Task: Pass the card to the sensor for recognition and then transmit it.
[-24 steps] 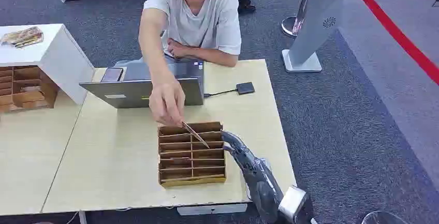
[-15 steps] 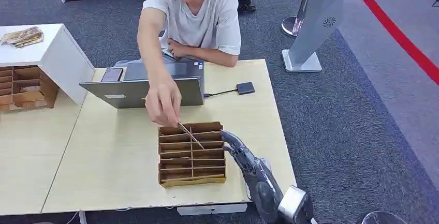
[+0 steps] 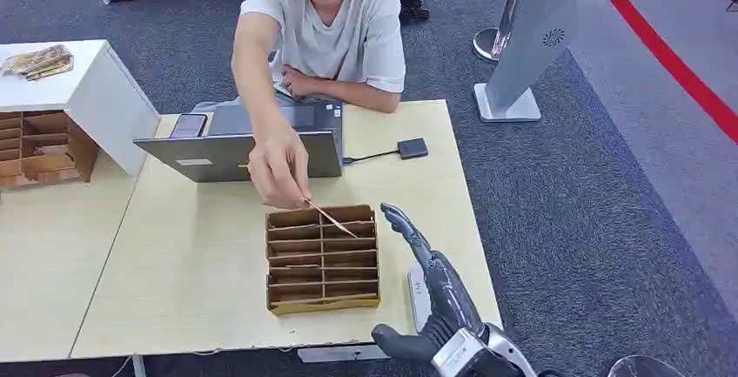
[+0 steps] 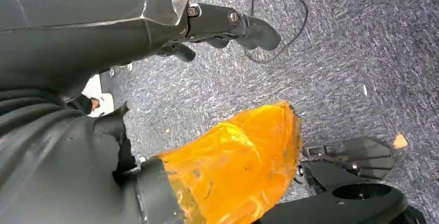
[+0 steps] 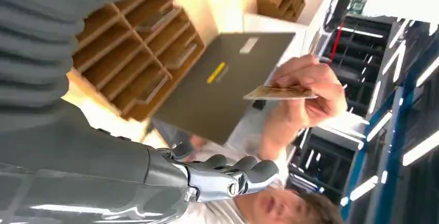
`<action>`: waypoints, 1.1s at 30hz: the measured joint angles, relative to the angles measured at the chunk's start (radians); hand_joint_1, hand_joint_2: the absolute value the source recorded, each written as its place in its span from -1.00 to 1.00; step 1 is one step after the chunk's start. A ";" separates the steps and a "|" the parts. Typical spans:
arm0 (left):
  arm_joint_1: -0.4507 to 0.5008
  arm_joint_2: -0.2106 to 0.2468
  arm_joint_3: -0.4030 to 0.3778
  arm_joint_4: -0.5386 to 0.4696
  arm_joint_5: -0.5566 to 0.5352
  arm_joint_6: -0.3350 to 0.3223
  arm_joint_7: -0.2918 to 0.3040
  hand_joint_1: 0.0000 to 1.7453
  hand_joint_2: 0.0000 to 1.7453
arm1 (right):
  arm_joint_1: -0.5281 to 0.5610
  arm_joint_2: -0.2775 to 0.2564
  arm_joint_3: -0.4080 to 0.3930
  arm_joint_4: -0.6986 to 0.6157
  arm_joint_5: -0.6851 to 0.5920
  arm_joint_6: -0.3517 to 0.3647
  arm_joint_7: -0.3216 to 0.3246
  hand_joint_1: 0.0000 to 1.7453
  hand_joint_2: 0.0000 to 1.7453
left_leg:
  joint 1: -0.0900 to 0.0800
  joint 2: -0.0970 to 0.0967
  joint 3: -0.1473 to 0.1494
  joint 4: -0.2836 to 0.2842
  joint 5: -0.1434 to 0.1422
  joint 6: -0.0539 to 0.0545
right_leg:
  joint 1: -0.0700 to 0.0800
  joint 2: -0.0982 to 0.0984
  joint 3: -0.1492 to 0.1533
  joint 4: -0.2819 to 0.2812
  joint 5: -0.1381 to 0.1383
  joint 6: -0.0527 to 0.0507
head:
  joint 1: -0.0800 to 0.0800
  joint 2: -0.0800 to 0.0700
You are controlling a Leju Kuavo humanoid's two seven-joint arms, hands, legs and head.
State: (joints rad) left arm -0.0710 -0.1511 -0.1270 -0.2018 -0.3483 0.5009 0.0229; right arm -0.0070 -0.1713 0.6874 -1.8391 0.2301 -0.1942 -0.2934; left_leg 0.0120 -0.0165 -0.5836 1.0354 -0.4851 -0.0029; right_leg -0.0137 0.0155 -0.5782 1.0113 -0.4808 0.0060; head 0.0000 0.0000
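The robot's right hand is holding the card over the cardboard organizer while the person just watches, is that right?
Not quite. The card is over the cardboard organizer, but the person's hand holds it. In the head view the robot's right hand is beside the organizer, holding nothing. The right wrist view also shows the person's fingers pinching the card.

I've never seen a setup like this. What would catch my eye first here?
Probably the person leaning over a laptop to hold a card above the cardboard sorting box in the middle of the table. Right beside the box, the robot's right hand reaches up toward that card, fingers apart and holding nothing. A small dark sensor on a cable lies by the laptop.
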 joint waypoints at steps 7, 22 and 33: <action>0.000 -0.004 0.000 0.000 -0.001 0.000 0.000 -1.00 -1.00 | -0.018 0.000 0.007 -0.007 0.010 -0.007 0.008 -1.00 1.00 | 0.000 0.000 0.000 0.000 0.000 0.000 | 0.000 0.000 0.000 0.000 0.000 0.000 | 0.000 0.000; -0.008 -0.009 -0.013 0.000 -0.116 -0.086 0.090 -1.00 -1.00 | -0.323 0.034 0.043 0.016 1.004 -0.056 0.320 -1.00 1.00 | 0.000 0.001 0.000 0.000 0.003 -0.001 | 0.000 0.000 0.000 0.001 0.002 -0.001 | 0.000 0.000; -0.026 -0.009 -0.050 -0.007 -0.165 -0.125 0.119 -1.00 -1.00 | -0.500 0.093 0.072 0.177 1.060 0.023 0.367 -1.00 1.00 | 0.000 0.000 0.000 0.000 0.003 -0.001 | 0.000 0.000 0.000 0.001 0.002 -0.001 | 0.000 0.000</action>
State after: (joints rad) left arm -0.0967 -0.1598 -0.1770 -0.2086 -0.5134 0.3761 0.1415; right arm -0.5068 -0.0786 0.7591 -1.6618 1.2902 -0.1713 0.0732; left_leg 0.0122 -0.0168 -0.5837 1.0355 -0.4825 -0.0036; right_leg -0.0136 0.0158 -0.5783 1.0119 -0.4791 0.0054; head 0.0000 0.0000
